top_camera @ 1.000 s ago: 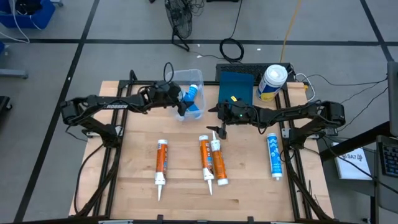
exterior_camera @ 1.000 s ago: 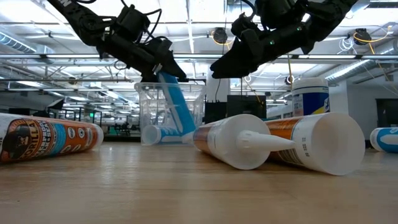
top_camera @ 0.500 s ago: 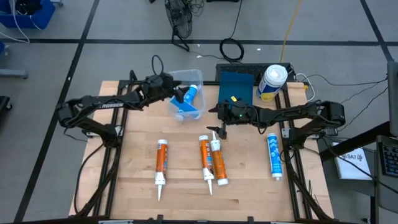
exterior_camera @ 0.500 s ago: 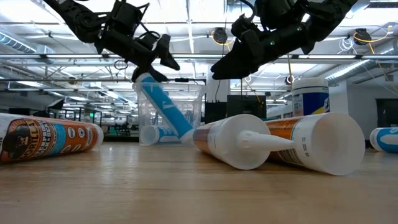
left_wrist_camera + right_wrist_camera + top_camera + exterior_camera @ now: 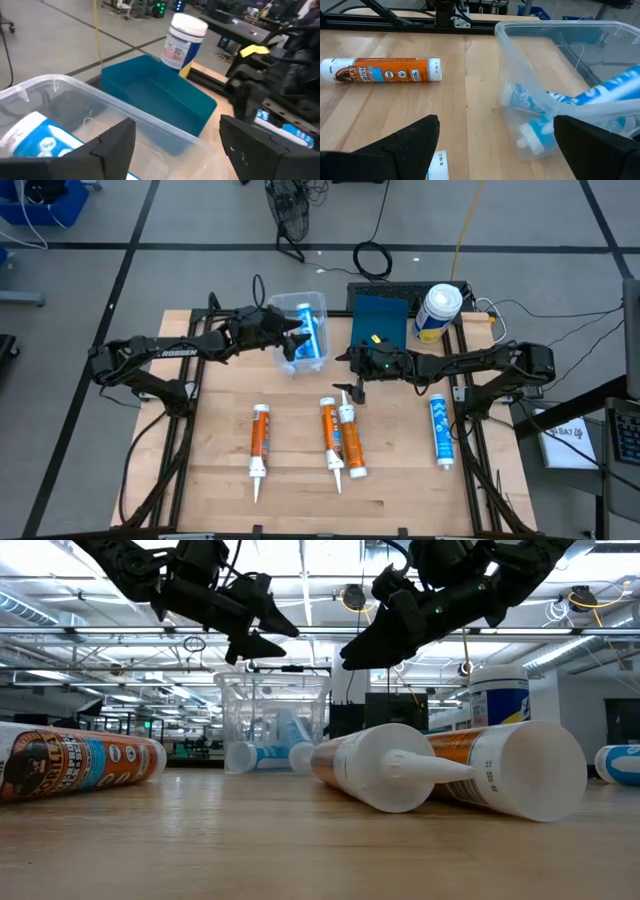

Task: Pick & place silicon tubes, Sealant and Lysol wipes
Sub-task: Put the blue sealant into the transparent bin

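A clear plastic bin (image 5: 300, 320) stands at the table's far middle with two blue-and-white tubes (image 5: 308, 332) lying in it; they also show in the right wrist view (image 5: 590, 94). My left gripper (image 5: 291, 340) hovers open and empty over the bin's near left part (image 5: 185, 150). My right gripper (image 5: 352, 387) hangs open and empty to the bin's right, above the table (image 5: 500, 150). The Lysol wipes (image 5: 438, 311) stand upright at the far right. Two orange tubes (image 5: 260, 439) (image 5: 330, 434), a white-and-orange tube (image 5: 351, 442) and a blue tube (image 5: 440, 430) lie on the table.
A teal tray (image 5: 381, 318) sits between the bin and the Lysol wipes. A black frame rail runs along the table's far and side edges (image 5: 470, 415). Bare wood lies near the front edge (image 5: 400, 500).
My left gripper has let go of a blue tube over the bin and risen a little. The tube first leaned with its upper end on the bin's rim, then dropped to lie inside the bin beside the other blue tube.
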{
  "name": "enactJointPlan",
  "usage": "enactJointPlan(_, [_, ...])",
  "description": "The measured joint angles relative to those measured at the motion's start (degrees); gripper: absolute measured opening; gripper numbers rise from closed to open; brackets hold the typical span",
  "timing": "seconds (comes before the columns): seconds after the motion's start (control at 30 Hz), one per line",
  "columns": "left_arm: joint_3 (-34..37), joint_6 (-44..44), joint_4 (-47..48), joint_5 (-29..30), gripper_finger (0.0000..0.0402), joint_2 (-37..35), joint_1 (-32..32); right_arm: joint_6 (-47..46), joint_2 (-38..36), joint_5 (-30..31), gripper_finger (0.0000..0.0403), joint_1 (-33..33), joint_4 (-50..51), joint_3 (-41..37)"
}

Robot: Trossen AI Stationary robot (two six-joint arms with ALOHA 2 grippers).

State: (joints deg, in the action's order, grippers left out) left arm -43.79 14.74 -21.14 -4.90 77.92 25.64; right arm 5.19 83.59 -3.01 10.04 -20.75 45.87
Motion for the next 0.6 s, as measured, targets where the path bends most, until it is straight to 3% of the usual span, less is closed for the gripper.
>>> enactJointPlan(0.13, [0.0, -2.4, 0.1, -0.4, 0.0262, -0.1, -1.7, 0.1, 0.0, 0.0, 0.0369, 0.0, 0.8, 0.0])
enactJointPlan(0.27, [0.0, -8.0, 0.0, -6.2, 0.0249, -0.3, -3.8, 0.7, -0.5, 0.0, 0.0369, -0.1, 5.1, 0.0])
enactJointPlan(0.4, [0.0, -12.0, 0.1, -14.4, 0.0239, -0.8, -6.3, 0.9, -7.4, 0.2, 0.0368, -1.7, 16.8, 0.1])
enactJointPlan(0.6, [0.0, -14.9, 0.8, -16.0, 0.0236, -1.0, -9.1, -11.3, -19.8, 0.2, 0.0368, -6.0, 37.9, 0.1])
